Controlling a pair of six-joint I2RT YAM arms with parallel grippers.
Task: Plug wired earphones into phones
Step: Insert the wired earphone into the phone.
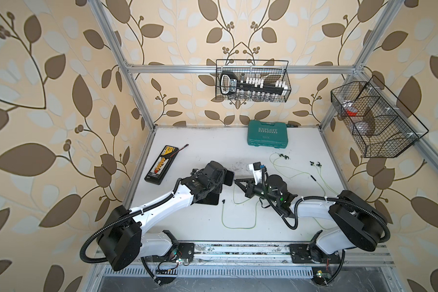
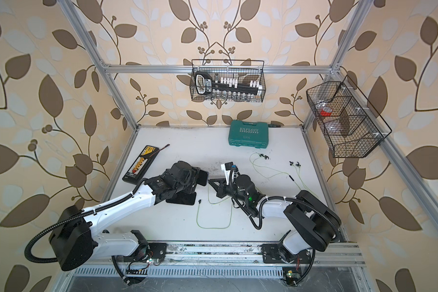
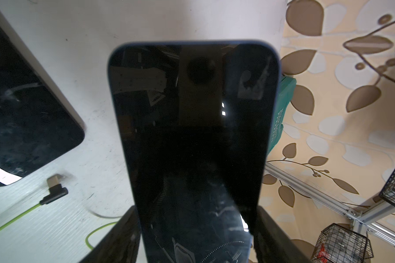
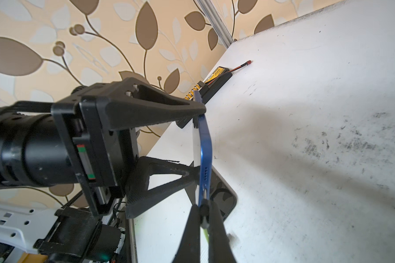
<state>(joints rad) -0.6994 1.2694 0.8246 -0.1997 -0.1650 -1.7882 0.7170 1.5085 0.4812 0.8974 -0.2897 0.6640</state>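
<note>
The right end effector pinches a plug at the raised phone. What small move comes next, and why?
Probably ease the plug straight into the phone: the right end effector holds it at the blue edge, near the speaker holes, apparently not seated yet.

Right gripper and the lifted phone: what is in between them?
The earphones' small black plug. The shut right gripper pinches it right at the blue edge of the lifted phone. The right wrist view shows this.
</note>
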